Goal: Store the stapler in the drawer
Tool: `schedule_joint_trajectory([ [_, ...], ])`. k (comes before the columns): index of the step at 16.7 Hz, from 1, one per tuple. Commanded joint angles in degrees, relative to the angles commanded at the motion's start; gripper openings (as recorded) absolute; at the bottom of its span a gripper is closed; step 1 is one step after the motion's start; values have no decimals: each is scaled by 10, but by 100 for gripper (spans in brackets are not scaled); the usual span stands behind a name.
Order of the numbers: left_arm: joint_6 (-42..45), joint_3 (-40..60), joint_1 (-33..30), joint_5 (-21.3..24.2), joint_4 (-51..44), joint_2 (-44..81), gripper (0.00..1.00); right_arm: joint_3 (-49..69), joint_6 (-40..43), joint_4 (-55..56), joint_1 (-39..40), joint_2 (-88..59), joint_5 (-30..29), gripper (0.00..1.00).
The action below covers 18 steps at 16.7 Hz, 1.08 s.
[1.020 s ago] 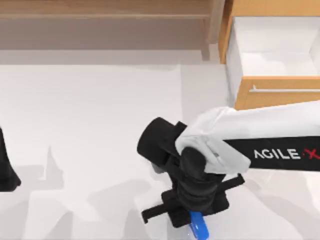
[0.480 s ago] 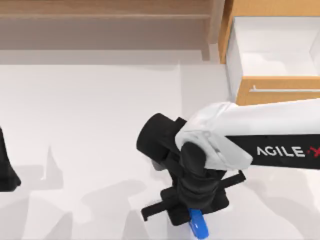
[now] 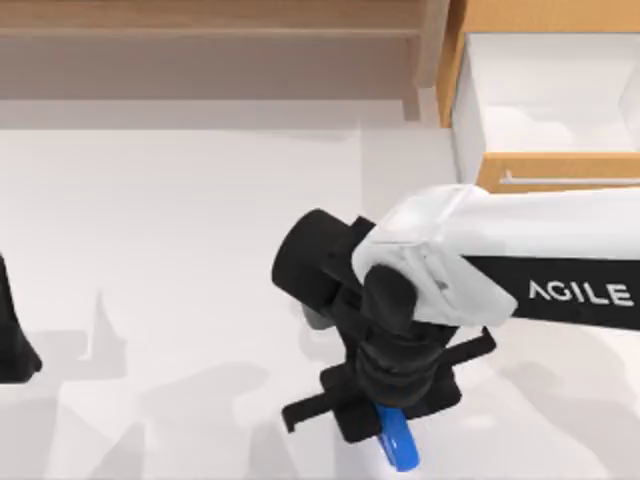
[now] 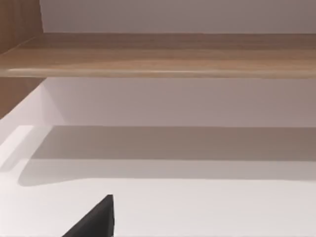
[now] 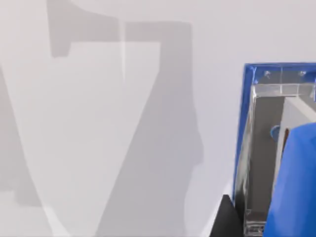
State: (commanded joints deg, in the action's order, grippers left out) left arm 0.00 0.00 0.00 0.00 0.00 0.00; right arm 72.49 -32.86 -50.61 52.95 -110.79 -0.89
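Observation:
The blue stapler pokes out from under my right gripper, which is shut on it near the table's front edge, right of centre. Up close in the right wrist view, the stapler shows its blue body and silver-grey inner parts, with a dark fingertip beside it. The drawer stands pulled open at the back right, its white inside bare and its silver bar handle facing the front. My left arm is parked at the far left edge.
A plain wooden shelf unit runs along the back left, and the left wrist view looks at it. My right arm's white link crosses the table just in front of the drawer.
My right gripper has shifted slightly toward the back, carrying the stapler with it. The left arm has not moved.

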Motion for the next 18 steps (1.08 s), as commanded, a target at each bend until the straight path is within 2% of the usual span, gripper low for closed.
schedule_joint_trajectory([
  [5, 0, 0, 0, 0, 0, 0, 100, 90, 51, -38, -57, 20, -41, 0],
  [12, 0, 0, 0, 0, 0, 0, 100, 417, 137, -161, -250, -66, -103, 0],
  [15, 0, 0, 0, 0, 0, 0, 100, 521, 176, -194, -288, -91, -111, 0],
  [18, 0, 0, 0, 0, 0, 0, 100, 571, 207, -213, -326, -115, -101, 0],
])
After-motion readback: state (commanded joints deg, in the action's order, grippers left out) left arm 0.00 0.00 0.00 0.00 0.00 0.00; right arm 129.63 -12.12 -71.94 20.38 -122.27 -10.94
